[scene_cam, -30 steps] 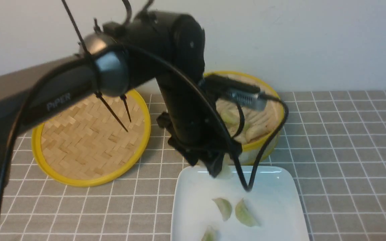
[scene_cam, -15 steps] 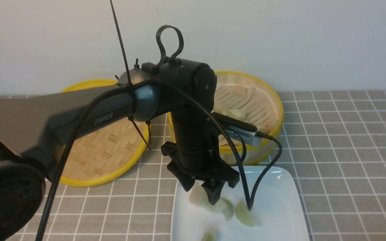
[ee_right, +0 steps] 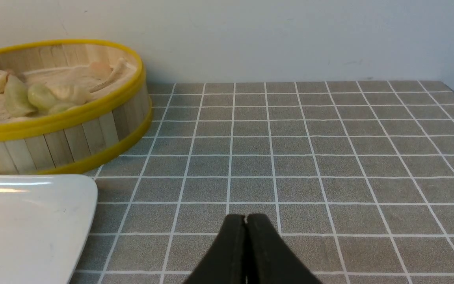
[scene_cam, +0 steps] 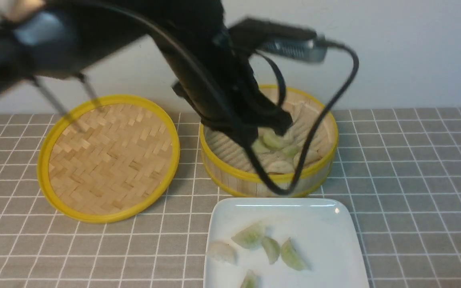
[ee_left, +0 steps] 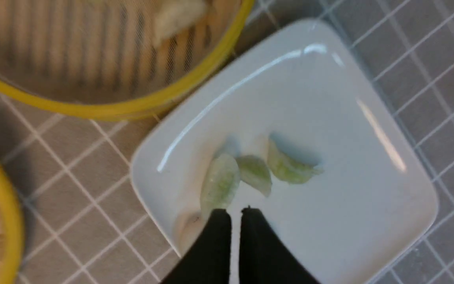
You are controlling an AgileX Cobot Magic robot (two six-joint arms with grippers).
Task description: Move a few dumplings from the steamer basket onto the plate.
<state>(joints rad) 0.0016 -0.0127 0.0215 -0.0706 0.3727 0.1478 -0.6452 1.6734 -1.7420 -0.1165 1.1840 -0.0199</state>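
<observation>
Five dumplings [scene_cam: 291, 256] sit on the plate [scene_cam: 326, 240], more wait in the steamer basket [scene_cam: 268, 184] at its twelve o'clock, both grippers shut and empty: "a few" looks done!

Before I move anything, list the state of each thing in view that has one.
Left claw: shut, empty, above the plate.
Right claw: shut, empty.
Steamer basket: uncovered, dumplings inside.
Plate: partly filled, five dumplings visible.
Woven lid: off, lying beside the basket.
</observation>
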